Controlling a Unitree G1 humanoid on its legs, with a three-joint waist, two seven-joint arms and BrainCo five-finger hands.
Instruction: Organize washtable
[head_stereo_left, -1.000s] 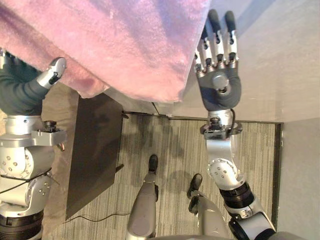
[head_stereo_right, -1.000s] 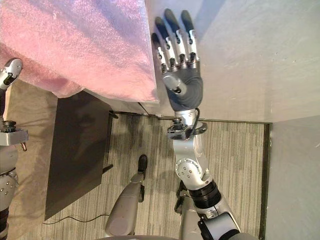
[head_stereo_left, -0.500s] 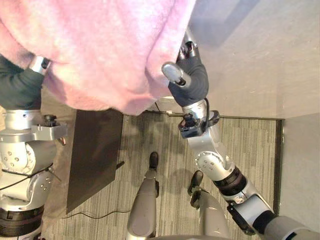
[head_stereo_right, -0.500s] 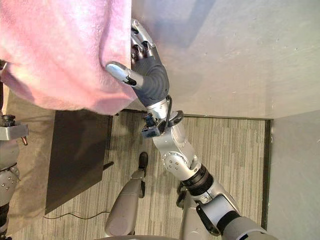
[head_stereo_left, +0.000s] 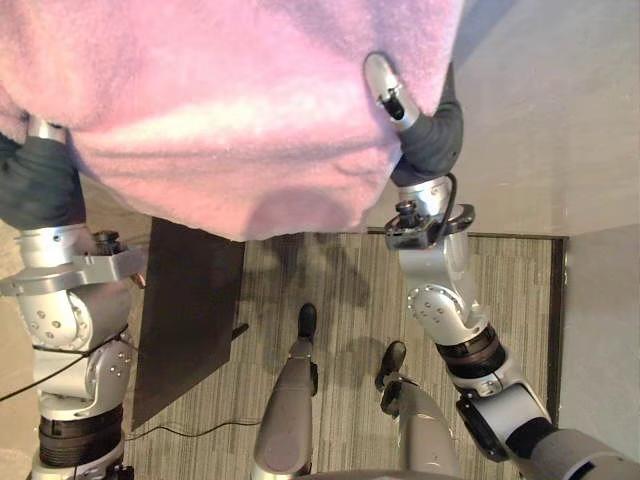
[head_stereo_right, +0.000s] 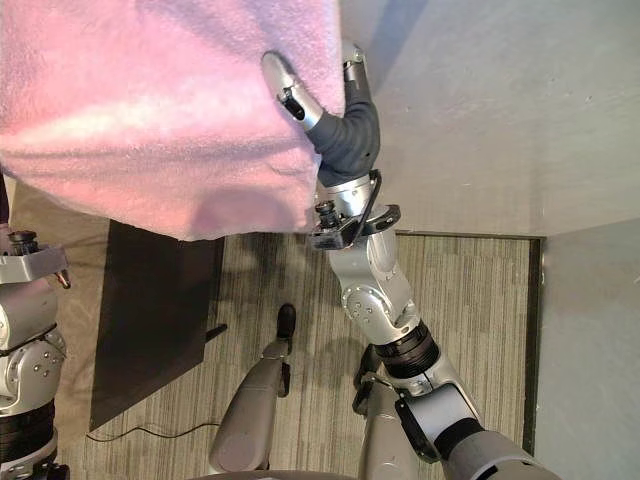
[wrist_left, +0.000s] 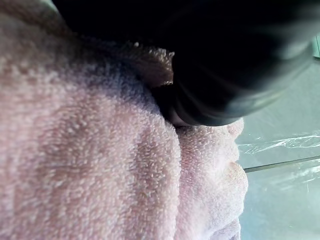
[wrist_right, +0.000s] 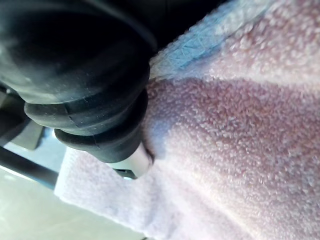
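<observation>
Right hand (head_stereo_left: 428, 140), open beside pink towel (head_stereo_left: 220, 110) a second ago, now pinches towel's right edge, thumb on top. Left hand (head_stereo_left: 40, 185) buried under left edge; grip we cannot tell. Towel hangs between both, over pale counter's (head_stereo_left: 540, 120) left. We judge fold can begin.

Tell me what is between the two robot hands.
The pink towel stretches between the left robot hand and the right robot hand, clearest in the left eye view.

Colours and patterns, head cameras.
Obs: towel (head_stereo_left: 220, 110) plain pale pink, no print; counter (head_stereo_left: 540, 130) flat light grey; floor (head_stereo_left: 345, 290) grey-beige carpet, fine stripes; board (head_stereo_left: 185, 310) matte black.
</observation>
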